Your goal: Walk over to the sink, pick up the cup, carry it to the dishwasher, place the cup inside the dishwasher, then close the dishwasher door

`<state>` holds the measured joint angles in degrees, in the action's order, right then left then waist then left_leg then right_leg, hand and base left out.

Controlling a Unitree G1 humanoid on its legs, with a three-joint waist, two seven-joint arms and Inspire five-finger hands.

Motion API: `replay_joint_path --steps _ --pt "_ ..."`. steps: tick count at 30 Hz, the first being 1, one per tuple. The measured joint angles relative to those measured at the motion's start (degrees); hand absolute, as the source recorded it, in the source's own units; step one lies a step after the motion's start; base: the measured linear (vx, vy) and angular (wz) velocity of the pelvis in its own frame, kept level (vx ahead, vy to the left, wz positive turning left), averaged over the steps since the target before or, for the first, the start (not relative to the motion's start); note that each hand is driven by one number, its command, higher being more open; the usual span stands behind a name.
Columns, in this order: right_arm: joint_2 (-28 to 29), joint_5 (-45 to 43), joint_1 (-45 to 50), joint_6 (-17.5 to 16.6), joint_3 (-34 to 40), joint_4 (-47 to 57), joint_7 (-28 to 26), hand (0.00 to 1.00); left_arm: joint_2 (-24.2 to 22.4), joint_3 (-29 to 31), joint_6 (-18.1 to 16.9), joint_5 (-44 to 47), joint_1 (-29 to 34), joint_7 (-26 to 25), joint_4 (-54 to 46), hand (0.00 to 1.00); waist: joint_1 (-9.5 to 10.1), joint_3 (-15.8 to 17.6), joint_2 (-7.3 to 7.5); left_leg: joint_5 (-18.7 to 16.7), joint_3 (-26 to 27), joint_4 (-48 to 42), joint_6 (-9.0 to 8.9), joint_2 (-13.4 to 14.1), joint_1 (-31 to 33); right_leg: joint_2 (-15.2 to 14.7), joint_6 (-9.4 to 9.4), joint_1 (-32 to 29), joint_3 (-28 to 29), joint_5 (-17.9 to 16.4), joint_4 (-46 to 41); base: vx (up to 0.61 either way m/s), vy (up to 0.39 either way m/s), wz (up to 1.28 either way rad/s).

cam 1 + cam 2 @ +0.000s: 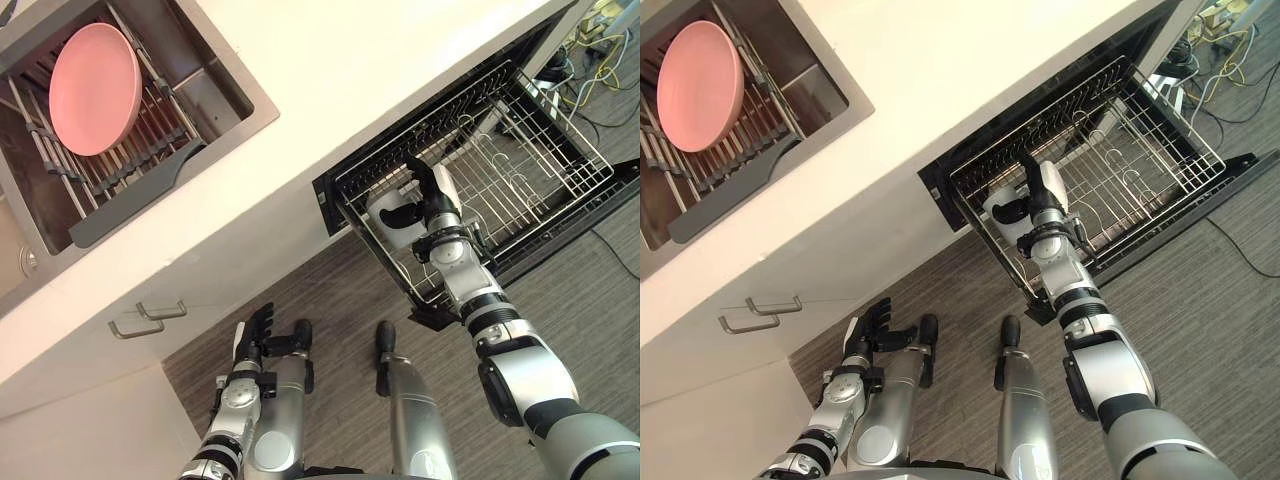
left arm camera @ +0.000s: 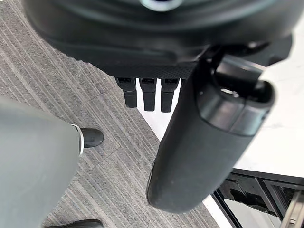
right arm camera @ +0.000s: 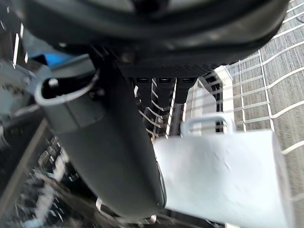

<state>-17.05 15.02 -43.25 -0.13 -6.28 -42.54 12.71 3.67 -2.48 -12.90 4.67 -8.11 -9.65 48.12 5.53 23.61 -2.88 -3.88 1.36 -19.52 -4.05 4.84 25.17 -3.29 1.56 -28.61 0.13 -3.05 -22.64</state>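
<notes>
Right wrist view: right robot hand open beside cup, handle facing its fingers.

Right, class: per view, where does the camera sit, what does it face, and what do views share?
Left eye view: head, facing down at sink, dishwasher rack; left hand, right hand show.
Right eye view: same scene, offset.
Left wrist view: along open left hand toward floor.
Right wrist view: along open right hand beside cup.
Shared with eye views: cup, dishwasher rack.
</notes>
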Motion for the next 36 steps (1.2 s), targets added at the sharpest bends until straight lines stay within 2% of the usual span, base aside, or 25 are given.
replay_joint_path --steps 5,12,18,23,27,36 --pt "0.9 -1.7 6.6 0.0 4.3 11.1 1.4 0.9 -0.3 0.0 0.2 0.0 0.1 0.0 0.0 0.9 -0.14 -0.2 0.25 0.0 0.3 0.7 -0.03 0.2 -2.0 0.2 0.0 1.8 0.2 0.0 0.7 0.04 -0.003 -0.04" --pt "5.4 -4.9 21.4 -0.3 7.2 27.1 2.2 0.9 -0.2 0.2 0.6 -0.1 1.4 0.1 0.0 0.9 -0.89 -1.5 2.23 -0.5 0.7 1.4 -0.39 0.3 -5.8 0.3 -0.14 5.1 0.3 -1.1 0.8 0.04 0.001 -0.01" --pt "8.3 -7.0 35.2 -2.3 8.4 37.2 1.3 0.9 -0.1 0.9 1.9 -0.3 4.7 1.3 0.0 0.9 -1.82 -2.8 3.75 -1.6 0.7 2.7 -0.35 0.3 -9.5 0.3 0.08 8.3 0.0 -2.9 0.9 0.04 -0.001 0.01" --pt "10.8 -7.1 46.6 -3.5 11.2 45.1 -0.1 0.9 0.1 1.2 2.6 -1.5 7.8 1.5 1.8 0.9 -2.68 -6.8 4.16 -1.4 0.2 5.7 -0.51 0.2 -12.4 0.3 -0.22 11.0 -0.8 -3.3 3.0 0.12 0.007 0.06" --pt "14.1 -9.9 55.8 -5.9 13.6 53.4 -1.3 0.9 -0.3 2.4 2.6 -2.7 10.7 2.2 1.7 0.9 -3.86 -10.3 4.22 -1.4 0.3 8.3 -0.66 0.3 -16.2 0.1 0.02 15.4 -1.3 -3.4 6.1 0.14 0.034 0.04" --pt "18.3 -13.4 62.0 -10.4 12.2 62.4 -2.8 0.9 -0.3 3.2 2.6 -4.2 14.0 2.4 1.7 0.9 -4.14 -15.3 4.6 -1.3 0.0 11.2 -0.62 0.1 -20.3 -0.1 0.38 20.2 -2.0 -3.3 9.7 0.05 0.022 0.04"
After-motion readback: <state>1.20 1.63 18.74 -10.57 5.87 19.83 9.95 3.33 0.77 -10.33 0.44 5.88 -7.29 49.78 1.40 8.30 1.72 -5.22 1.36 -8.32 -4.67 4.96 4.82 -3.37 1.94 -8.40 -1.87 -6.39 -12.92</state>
